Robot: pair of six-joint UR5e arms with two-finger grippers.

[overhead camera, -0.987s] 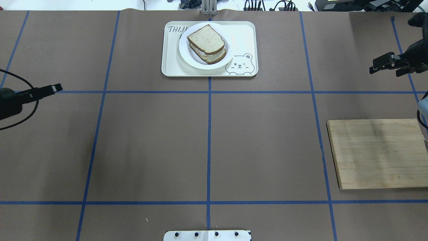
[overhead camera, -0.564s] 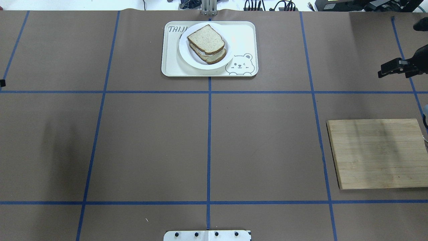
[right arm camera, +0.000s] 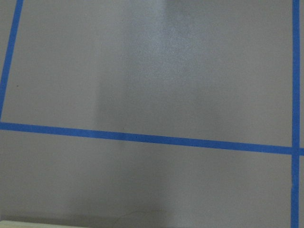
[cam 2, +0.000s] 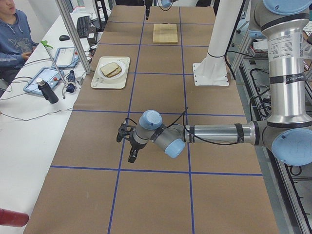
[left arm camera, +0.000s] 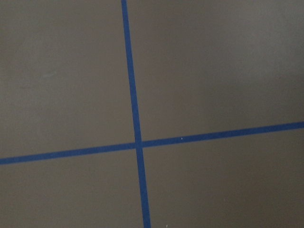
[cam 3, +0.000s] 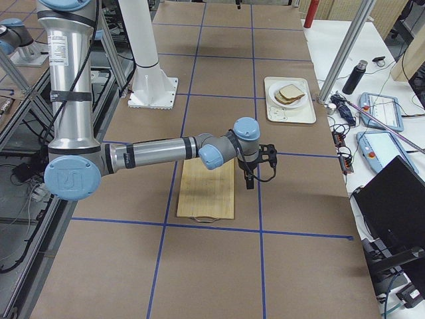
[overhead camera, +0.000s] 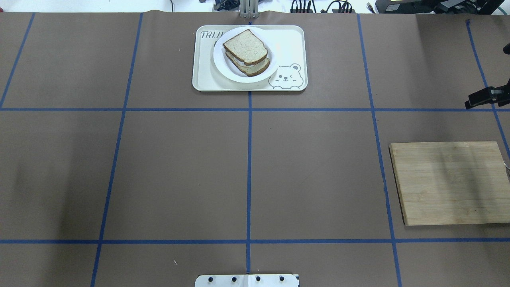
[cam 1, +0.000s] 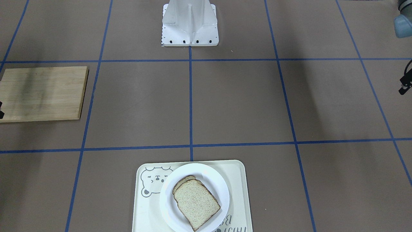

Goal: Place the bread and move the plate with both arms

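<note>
Two plain bread slices [overhead camera: 246, 47] lie stacked on the round white plate [overhead camera: 223, 69], which sits on the cream bear tray [overhead camera: 293, 44] at the far middle of the table. They also show in the front view: bread [cam 1: 197, 203], plate [cam 1: 222, 190]. My right gripper [overhead camera: 483, 98] pokes in at the overhead view's right edge, far from the plate, above the table beyond the cutting board. My left gripper [cam 2: 126, 145] shows whole only in the exterior left view, high over bare table. Both are open. Both wrist views show only table and blue tape, but for the cutting board's edge in the right one.
A wooden cutting board [overhead camera: 450, 183] lies at the table's right side. The robot's white base [cam 1: 190, 25] stands at the near middle edge. An operator [cam 2: 14, 34] sits beyond the table's far side, with bottles and tablets nearby.
Both arms have drawn outward from the table's middle. The left gripper has left the overhead view on the left. The right gripper has slid right to the frame's edge.
</note>
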